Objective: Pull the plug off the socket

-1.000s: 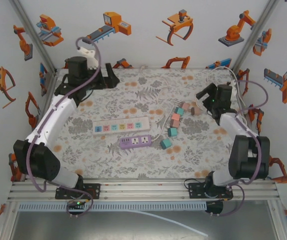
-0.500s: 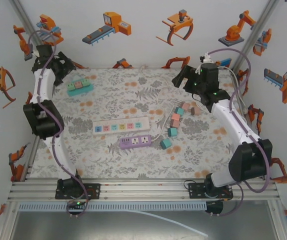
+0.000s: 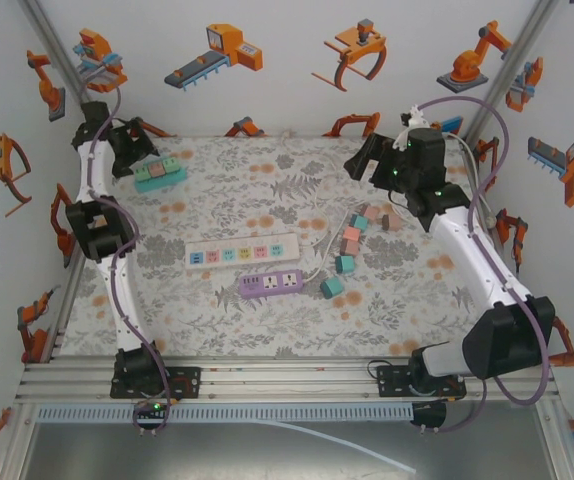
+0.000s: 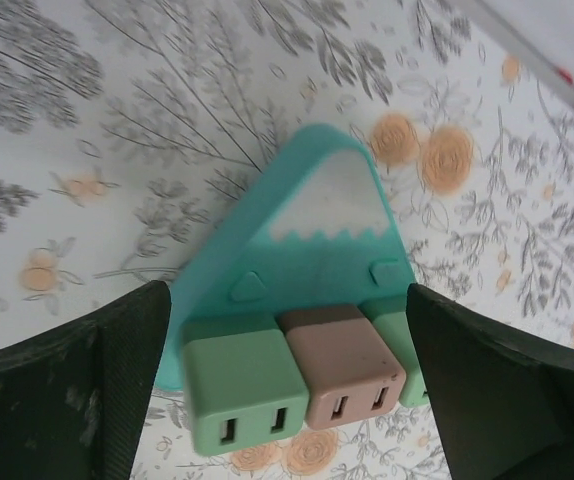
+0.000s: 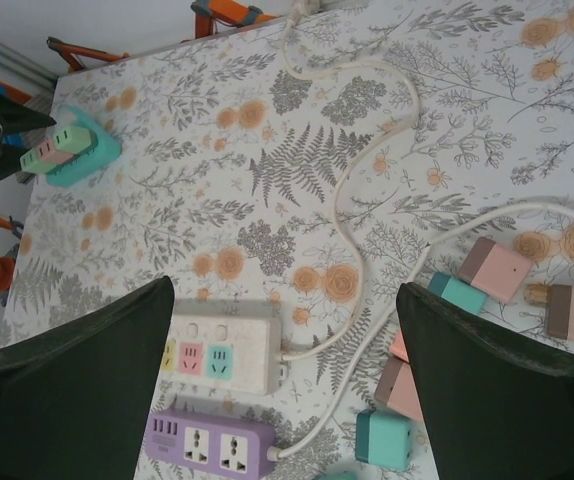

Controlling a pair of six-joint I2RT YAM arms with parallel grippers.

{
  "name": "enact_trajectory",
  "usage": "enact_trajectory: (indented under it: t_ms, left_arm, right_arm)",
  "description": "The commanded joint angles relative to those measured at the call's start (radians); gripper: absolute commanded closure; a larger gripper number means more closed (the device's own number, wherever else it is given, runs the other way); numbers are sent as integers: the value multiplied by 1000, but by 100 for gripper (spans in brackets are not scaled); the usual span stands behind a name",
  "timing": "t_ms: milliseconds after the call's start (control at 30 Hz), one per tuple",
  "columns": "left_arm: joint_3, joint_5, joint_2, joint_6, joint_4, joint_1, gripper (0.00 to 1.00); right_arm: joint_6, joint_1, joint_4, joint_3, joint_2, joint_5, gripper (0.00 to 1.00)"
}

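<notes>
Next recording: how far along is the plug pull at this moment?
Done: left pincer is positioned at the teal mountain-shaped plastic socket block in the far-left corner. In hand: its fingers stand open either side of the green and brown cube plugs, gripping nothing. Remaining: close on a plug and pull; all three look seated. Right pincer hangs open.

Table [image 3: 247,330], floral-patterned top. It carried: a teal socket block [image 3: 159,175] at the far-left corner; a white power strip [image 3: 243,251] at centre; a purple power strip [image 3: 270,284] just in front of it; scattered pink and teal adapters [image 3: 351,240] to the right; and a white cord [image 5: 337,205] that snaked toward the back.
</notes>
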Motion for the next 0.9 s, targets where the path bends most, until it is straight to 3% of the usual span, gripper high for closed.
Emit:
enact_trajectory:
  t_ms: [0,67,167,433,733,867]
  left_arm:
    - [-49,98,8,34,-26,-7,21]
    - [-70,122,12,32,-28,-17,34]
    - [-109,143,6,18,-58,-39,42]
    - [-351,140,-129,-37,-53,-159,42]
    - [-809,150,-329,118,51,-340,43]
    - [-919,143,-380,169,50,-429,43]
  right_arm:
    - [-18,32,-14,40,-4,37,20]
    - [-50,58,-40,74,8,68,20]
    - [-88,90,-11,91,25,108,19]
    - [-65,103,27,118,62,69,19]
    - [-135,108,29,-104,-160,88,17]
    - [-177,108,-16,-135,-200,77,17]
